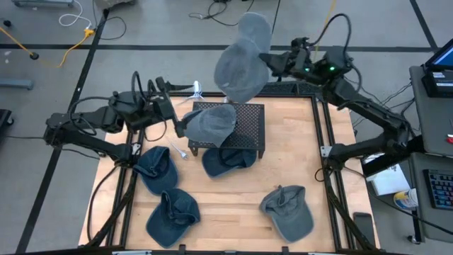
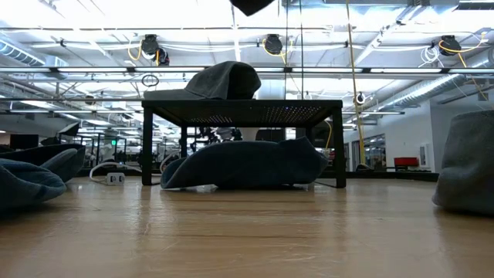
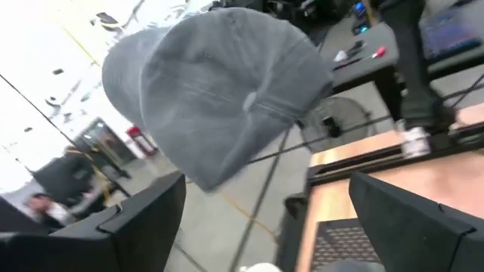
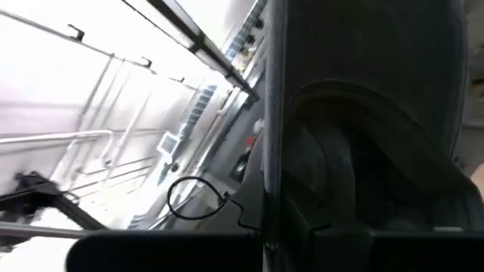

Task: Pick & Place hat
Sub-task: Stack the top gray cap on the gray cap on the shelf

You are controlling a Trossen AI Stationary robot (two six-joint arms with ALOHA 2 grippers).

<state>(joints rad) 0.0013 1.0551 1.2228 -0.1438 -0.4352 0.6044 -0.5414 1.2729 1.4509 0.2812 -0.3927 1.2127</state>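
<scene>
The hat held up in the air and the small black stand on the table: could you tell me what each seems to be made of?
Hat: soft grey woven cloth, matte; it sags and shows seams, probably cotton.
Stand: rigid, matte black, its top perforated with small holes; likely painted metal, though plastic is possible.

Light wooden table (image 1: 283, 159), small black perforated stand (image 1: 248, 127) on it topped by a grey cap (image 1: 211, 122), four more caps lying around on the wood
</scene>
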